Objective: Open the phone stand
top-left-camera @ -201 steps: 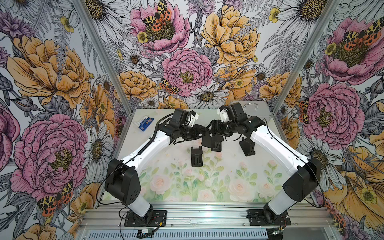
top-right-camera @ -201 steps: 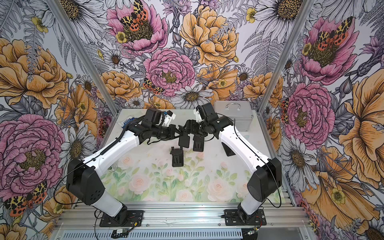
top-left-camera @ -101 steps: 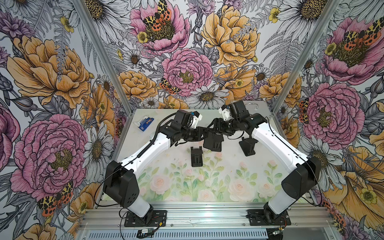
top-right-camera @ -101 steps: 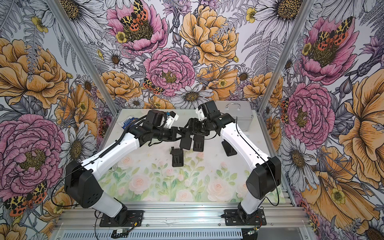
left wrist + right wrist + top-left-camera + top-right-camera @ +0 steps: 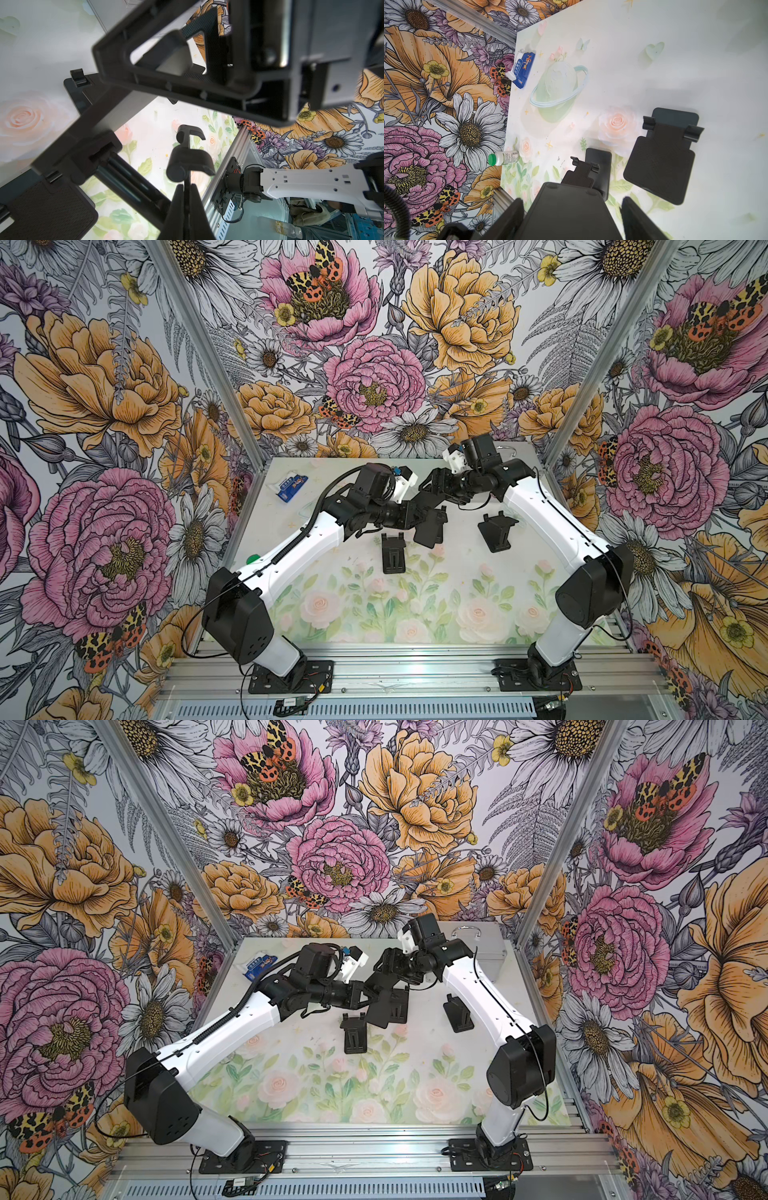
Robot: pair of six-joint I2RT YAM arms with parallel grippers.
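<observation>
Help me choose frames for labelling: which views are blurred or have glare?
Left wrist view: the held phone stand fills the frame, soft and out of focus; the table is washed out. Right wrist view: background sharp, the near stand plate blurred. Both top views: sharp, with a glare spot on the front rail.

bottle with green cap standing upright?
No: in the right wrist view the green-capped bottle lies on its side at the table's edge.

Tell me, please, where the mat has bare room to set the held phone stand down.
Free: the near strip of the mat between the arm bases, below the flat stand. Crowded: mid-table, where the held stand, flat stand and opened stand cluster. A tissue pack takes the far corner.
</observation>
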